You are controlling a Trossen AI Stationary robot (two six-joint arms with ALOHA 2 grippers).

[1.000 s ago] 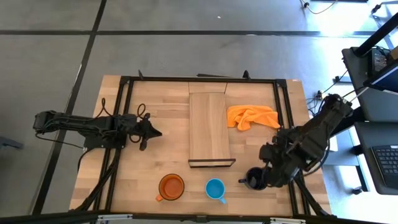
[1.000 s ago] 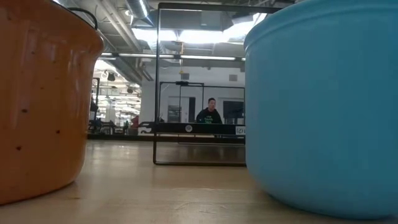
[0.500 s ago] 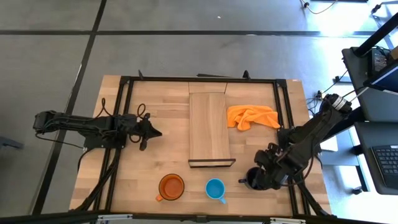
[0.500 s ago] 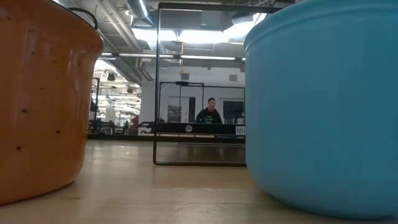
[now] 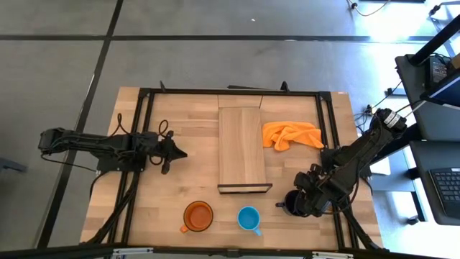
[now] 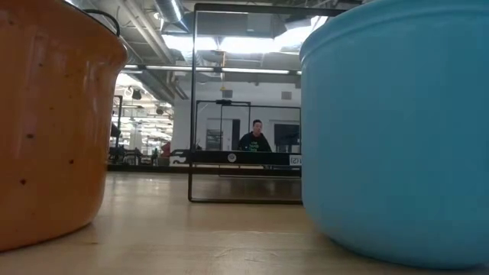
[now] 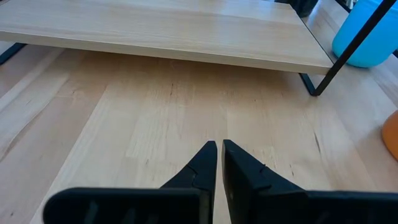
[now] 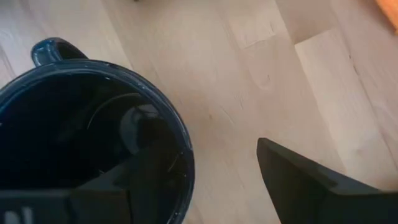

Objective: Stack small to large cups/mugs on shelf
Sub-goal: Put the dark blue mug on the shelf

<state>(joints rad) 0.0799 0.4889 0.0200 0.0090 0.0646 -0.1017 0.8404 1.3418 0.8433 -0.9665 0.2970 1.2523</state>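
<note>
The dark navy mug (image 5: 291,206) stands on its base on the table at the near right, its handle (image 8: 53,50) pointing toward the blue mug. My right gripper (image 5: 303,203) (image 8: 208,152) is open at the mug's rim, with one finger inside the mug and one outside its wall (image 8: 186,168); I see no touch. The orange mug (image 5: 198,216) (image 6: 46,122) and the bright blue mug (image 5: 249,219) (image 6: 397,130) stand by the near edge. The shelf (image 5: 241,147) (image 7: 168,31) stands mid-table. My left gripper (image 5: 176,152) (image 7: 219,155) is shut and empty, left of the shelf.
An orange cloth (image 5: 291,134) lies crumpled to the right of the shelf. The shelf's dark frame leg (image 7: 336,56) stands near the blue mug (image 7: 367,37). A black frame (image 5: 230,91) runs round the table. A person (image 6: 256,139) shows far behind the table.
My right gripper has moved toward the table's left and near edges and down onto the dark navy mug, so that its fingers now stand on either side of the mug's wall. The navy mug has shifted slightly toward the far edge; the other mugs have kept still.
</note>
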